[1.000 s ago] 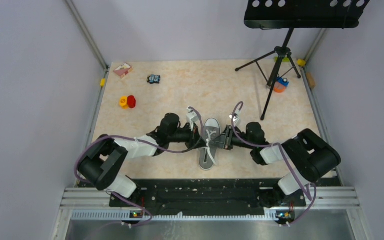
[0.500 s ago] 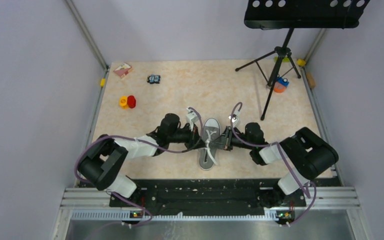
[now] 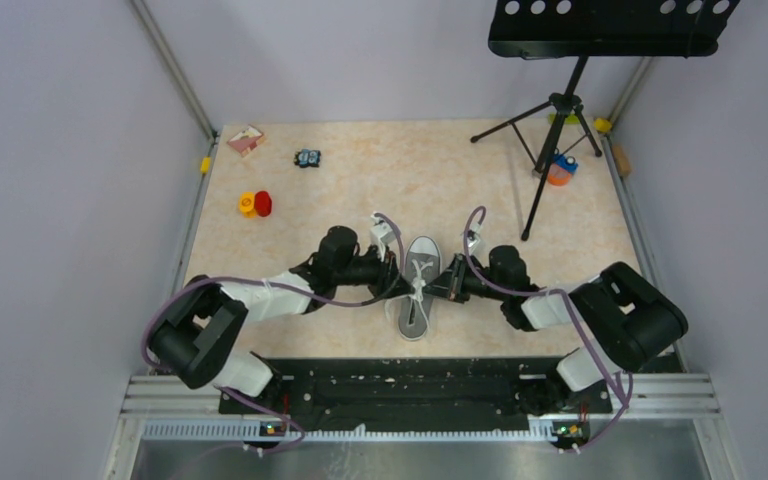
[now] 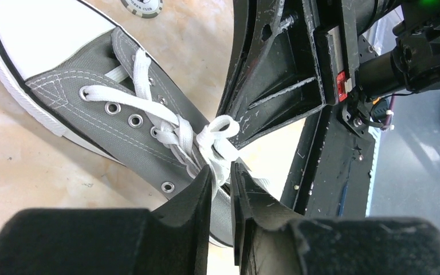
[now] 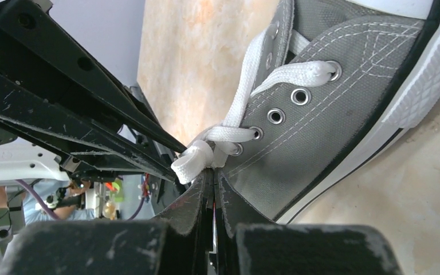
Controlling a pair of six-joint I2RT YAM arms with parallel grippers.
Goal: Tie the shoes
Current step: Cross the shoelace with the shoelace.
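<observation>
The grey canvas shoe (image 3: 418, 290) with a white toe cap lies mid-table between both arms, toe pointing away. Its white laces (image 4: 166, 129) gather into a knot with small loops over the eyelets. My left gripper (image 4: 222, 172) comes in from the left (image 3: 398, 282), its jaws slightly open with no lace pinched between them. My right gripper (image 5: 213, 172) comes in from the right (image 3: 442, 284), shut on a lace loop (image 5: 192, 160) beside the shoe's grey side (image 5: 332, 114). Both pairs of fingertips meet over the shoe's middle.
A music stand's tripod (image 3: 558, 120) stands at the back right with an orange and blue object (image 3: 561, 170) at its foot. Red and yellow pieces (image 3: 256, 204), a pink box (image 3: 245, 139) and a small dark object (image 3: 307, 158) lie at the back left. A chip (image 4: 142, 6) lies near the toe.
Both grippers have barely moved over the shoe's middle. The right arm's elbow has swung outward to the right, and the left arm's base link has shifted slightly left.
</observation>
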